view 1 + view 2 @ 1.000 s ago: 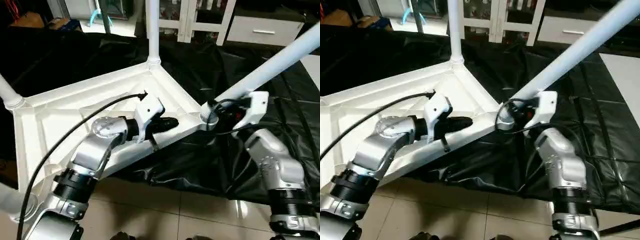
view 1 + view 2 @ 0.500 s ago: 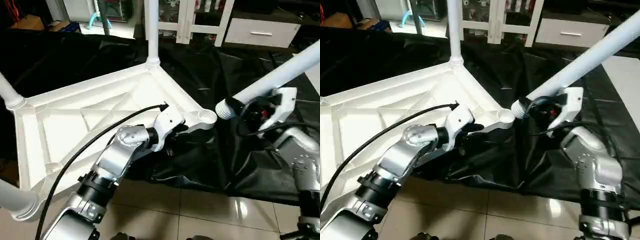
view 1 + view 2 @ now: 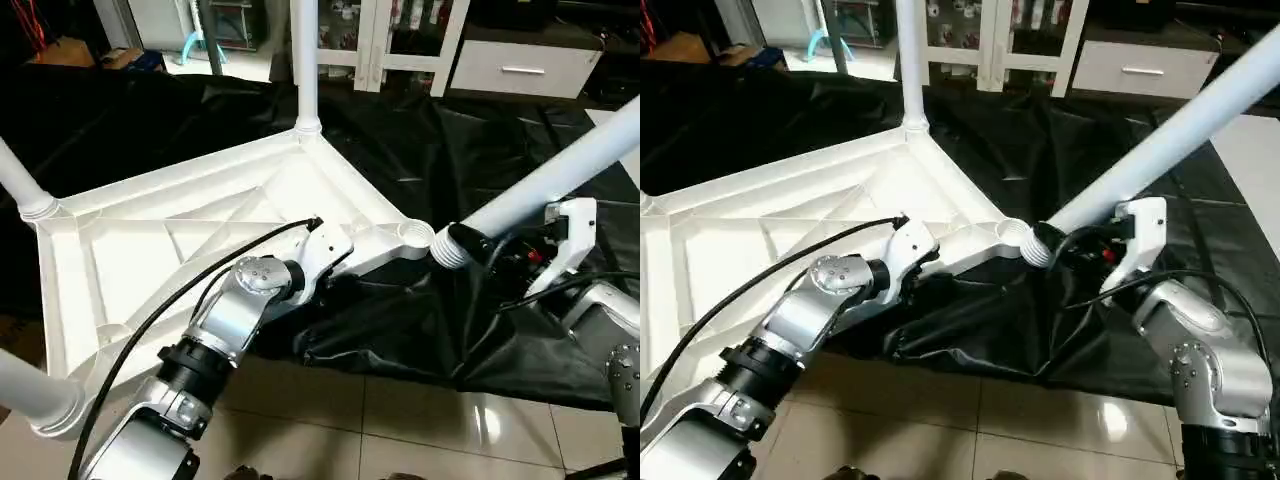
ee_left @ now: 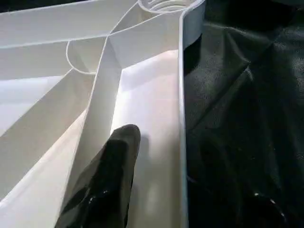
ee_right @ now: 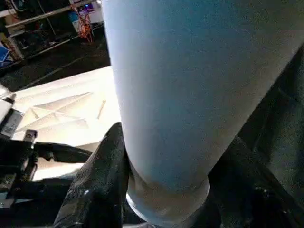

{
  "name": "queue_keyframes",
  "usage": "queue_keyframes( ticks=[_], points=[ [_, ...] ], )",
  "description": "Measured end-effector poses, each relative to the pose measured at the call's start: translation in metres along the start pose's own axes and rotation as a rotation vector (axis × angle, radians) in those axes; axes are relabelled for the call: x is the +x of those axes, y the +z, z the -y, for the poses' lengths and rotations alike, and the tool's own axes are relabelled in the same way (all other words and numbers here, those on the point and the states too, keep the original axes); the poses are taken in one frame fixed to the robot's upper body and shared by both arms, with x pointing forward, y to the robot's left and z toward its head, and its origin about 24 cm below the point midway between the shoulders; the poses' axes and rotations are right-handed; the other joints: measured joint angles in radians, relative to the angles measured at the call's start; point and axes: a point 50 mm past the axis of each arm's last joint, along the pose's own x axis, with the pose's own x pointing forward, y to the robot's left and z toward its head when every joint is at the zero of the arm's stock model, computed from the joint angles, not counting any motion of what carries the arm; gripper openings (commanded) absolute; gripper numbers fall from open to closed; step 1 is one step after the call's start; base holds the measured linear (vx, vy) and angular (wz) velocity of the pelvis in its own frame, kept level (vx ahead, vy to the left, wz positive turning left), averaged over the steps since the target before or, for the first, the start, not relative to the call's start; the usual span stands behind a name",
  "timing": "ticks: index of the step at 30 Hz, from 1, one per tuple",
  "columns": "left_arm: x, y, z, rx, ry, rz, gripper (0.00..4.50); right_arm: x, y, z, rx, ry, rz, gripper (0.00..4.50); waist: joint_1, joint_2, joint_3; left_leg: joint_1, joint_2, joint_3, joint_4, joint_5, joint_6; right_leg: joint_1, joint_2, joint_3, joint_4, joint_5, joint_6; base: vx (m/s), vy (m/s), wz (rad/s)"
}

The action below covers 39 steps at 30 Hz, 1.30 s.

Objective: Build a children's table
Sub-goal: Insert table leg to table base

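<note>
The children's table top (image 3: 150,240) lies upside down on a black sheet, ribs up. White legs stand in three of its sockets: the far corner (image 3: 305,60), the left corner (image 3: 18,180) and the near left corner (image 3: 25,395). The near right corner socket (image 3: 413,235) holds no leg. My right gripper (image 3: 497,250) is shut on another leg (image 3: 560,170), black fingers (image 5: 102,175) on both sides of the tube. Its ribbed end (image 3: 447,246) hangs just right of that socket, apart from it. My left gripper (image 3: 335,268) is open at the near rim, one finger (image 4: 114,180) inside the rim wall, clear of it.
The black sheet (image 3: 450,150) covers a work table under the table top; bare tiles (image 3: 400,420) lie in front of it. A white glass-door cabinet (image 3: 400,30) and a white drawer unit (image 3: 520,65) stand at the back. A black cable (image 3: 180,300) runs along my left arm.
The leg's end has come away from the near right socket to the right. My left gripper slid along the rim toward that corner and loosened its hold on it.
</note>
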Motion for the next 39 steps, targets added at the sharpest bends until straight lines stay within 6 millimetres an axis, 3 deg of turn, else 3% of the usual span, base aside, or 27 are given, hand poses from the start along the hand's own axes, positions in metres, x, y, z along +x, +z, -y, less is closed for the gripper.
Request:
queue_keyframes(
  ticks=[4,7,11,12,15,17,21,23,39],
  points=[
    [0.001,-0.002,-0.002,0.006,0.0,0.007,1.93,0.001,-0.001,0.001,-0.008,-0.068,-0.04,1.91,-0.002,0.001,-0.001,0.0,-0.001,0.0,0.0,0.002,0.001,0.0,-0.001,0.0,0.0,0.003,0.0,0.0,0.0,0.0],
    [0.0,-0.003,-0.004,-0.017,0.001,0.011,1.55,0.001,0.001,0.001,-0.026,-0.108,-0.06,1.91,-0.005,0.001,-0.001,0.0,-0.001,0.0,0.0,0.004,0.0,0.0,-0.001,0.0,0.0,0.005,0.001,0.0,0.0,0.0],
    [-0.002,-0.006,-0.007,-0.071,-0.005,0.012,1.47,0.001,0.003,-0.002,-0.038,-0.132,-0.079,1.91,-0.004,0.002,-0.001,0.0,-0.001,0.0,0.0,0.005,0.0,0.0,-0.001,0.0,0.0,0.006,0.001,0.0,0.0,0.0],
    [-0.002,-0.006,-0.007,-0.077,-0.011,0.012,1.17,0.001,0.004,-0.002,-0.04,-0.129,-0.08,1.91,-0.004,0.002,-0.001,0.0,-0.001,0.0,0.0,0.005,0.0,0.0,-0.001,0.0,-0.001,0.006,0.001,0.0,0.0,0.0],
    [-0.002,-0.005,-0.007,-0.077,-0.034,0.008,1.05,0.001,0.004,-0.002,-0.045,-0.13,-0.095,1.91,-0.003,0.002,-0.001,-0.001,-0.001,0.0,0.0,0.005,0.0,0.0,-0.001,0.0,-0.001,0.006,0.001,0.0,0.0,0.0],
    [-0.001,-0.004,-0.007,-0.065,-0.051,-0.007,0.7,0.0,0.003,-0.001,-0.045,-0.135,-0.109,1.91,-0.003,0.003,-0.002,-0.001,-0.001,0.0,-0.001,0.005,0.0,0.0,-0.001,0.0,-0.002,0.006,0.001,0.0,0.0,0.0],
    [0.0,-0.004,-0.005,-0.061,-0.065,-0.014,0.59,-0.001,0.005,-0.003,-0.049,-0.136,-0.118,1.91,-0.003,0.006,-0.004,0.0,-0.002,0.0,-0.001,0.005,0.0,0.0,-0.002,0.0,-0.002,0.006,0.001,0.0,0.0,0.0],
    [0.002,-0.003,-0.003,-0.065,-0.067,-0.014,0.28,-0.002,0.006,-0.004,-0.058,-0.134,-0.121,1.91,-0.003,0.008,-0.005,0.0,-0.002,0.0,-0.001,0.005,0.0,0.001,-0.003,0.0,-0.002,0.006,0.001,0.0,0.0,0.0],
    [0.007,-0.002,-0.002,-0.063,-0.019,-0.013,0.14,-0.003,-0.007,-0.009,-0.039,-0.141,-0.15,1.91,-0.008,0.011,-0.007,-0.001,-0.005,0.002,-0.002,0.004,-0.002,0.001,-0.006,-0.001,-0.004,0.008,0.002,0.0,0.0,0.0]
  ],
)
